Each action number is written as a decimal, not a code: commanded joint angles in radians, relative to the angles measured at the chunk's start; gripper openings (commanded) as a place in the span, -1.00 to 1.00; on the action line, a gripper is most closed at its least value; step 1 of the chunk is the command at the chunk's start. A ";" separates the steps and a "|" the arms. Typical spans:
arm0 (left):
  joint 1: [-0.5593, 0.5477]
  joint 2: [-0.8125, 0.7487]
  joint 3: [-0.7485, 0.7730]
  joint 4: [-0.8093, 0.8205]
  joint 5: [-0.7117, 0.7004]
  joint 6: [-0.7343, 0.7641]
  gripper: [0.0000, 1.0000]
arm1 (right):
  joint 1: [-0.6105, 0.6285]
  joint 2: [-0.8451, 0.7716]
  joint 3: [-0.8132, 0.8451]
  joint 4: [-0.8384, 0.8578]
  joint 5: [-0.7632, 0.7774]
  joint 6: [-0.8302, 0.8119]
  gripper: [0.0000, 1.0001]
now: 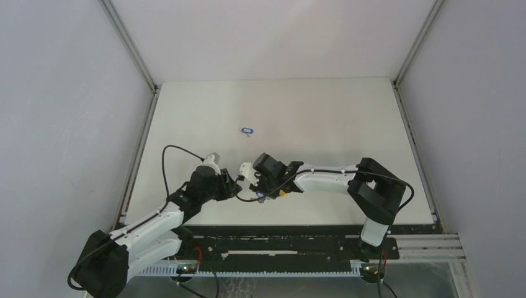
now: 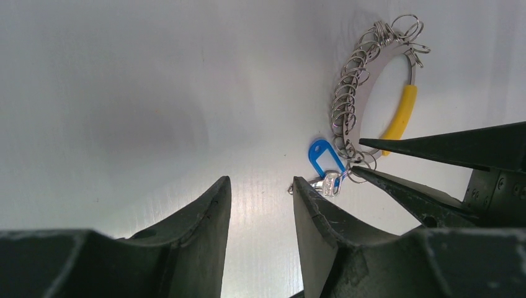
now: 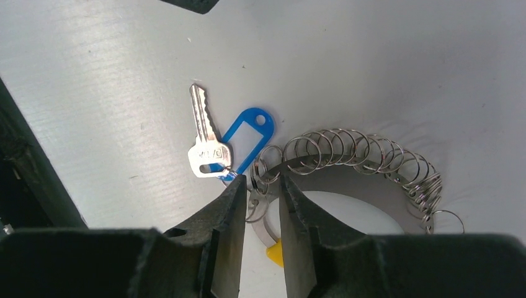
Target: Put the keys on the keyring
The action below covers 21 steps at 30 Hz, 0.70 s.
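The keyring (image 3: 353,152) is a silvery band hung with several small split rings and has a yellow section (image 2: 400,115). It lies on the white table (image 1: 322,118) near the front. My right gripper (image 3: 260,182) is closing on the band's end, among the small rings. A silver key (image 3: 205,133) with a blue tag (image 3: 246,132) lies at that end, its head against my right fingertip. I cannot tell whether it is hooked on. My left gripper (image 2: 262,185) is open and empty, its right fingertip just beside that key (image 2: 327,183). A second blue key (image 1: 248,130) lies alone farther back.
The white table has grey walls on the left, right and back. A black rail (image 1: 279,239) runs along the near edge. Both arms meet near the front middle, their fingers (image 2: 434,149) close together.
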 commanded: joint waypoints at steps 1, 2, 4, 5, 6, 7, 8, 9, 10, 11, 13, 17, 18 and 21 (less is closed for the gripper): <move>0.007 -0.011 -0.018 0.017 0.011 0.025 -0.07 | 0.010 0.016 0.048 0.002 0.027 -0.023 -0.51; 0.008 -0.012 -0.018 0.019 0.011 0.025 -0.07 | 0.012 0.018 0.048 0.002 0.029 -0.023 -0.52; 0.008 -0.008 -0.017 0.021 0.014 0.024 -0.07 | 0.013 0.020 0.047 0.003 0.033 -0.022 -0.57; 0.008 -0.006 -0.016 0.023 0.014 0.024 -0.07 | 0.013 0.022 0.048 0.002 0.033 -0.022 -0.60; 0.007 -0.005 -0.015 0.024 0.016 0.024 -0.06 | 0.014 0.022 0.047 0.003 0.034 -0.022 -0.64; 0.007 -0.001 -0.016 0.025 0.017 0.024 -0.06 | 0.013 0.022 0.048 0.003 0.034 -0.022 -0.70; 0.008 -0.001 -0.016 0.025 0.017 0.024 -0.06 | 0.013 0.022 0.048 0.003 0.034 -0.022 -0.79; 0.008 -0.001 -0.015 0.025 0.019 0.024 -0.06 | 0.014 0.020 0.048 0.000 0.036 -0.023 -0.87; 0.008 -0.001 -0.015 0.025 0.020 0.024 -0.06 | 0.014 0.017 0.048 -0.003 0.040 -0.023 -0.95; 0.007 -0.004 -0.016 0.025 0.020 0.023 -0.06 | 0.014 0.012 0.047 -0.007 0.042 -0.023 -1.00; 0.007 -0.011 -0.017 0.025 0.019 0.024 -0.06 | 0.011 -0.001 0.047 -0.016 0.041 -0.024 -1.00; 0.008 -0.024 -0.014 0.027 0.024 0.035 -0.06 | 0.002 -0.048 0.041 -0.033 0.023 -0.027 -1.00; 0.008 -0.027 -0.011 0.030 0.030 0.040 -0.06 | -0.001 -0.066 0.038 -0.036 0.019 -0.027 -1.00; 0.008 -0.048 -0.001 0.051 0.060 0.056 -0.07 | -0.014 -0.132 0.018 -0.035 -0.009 -0.032 -1.00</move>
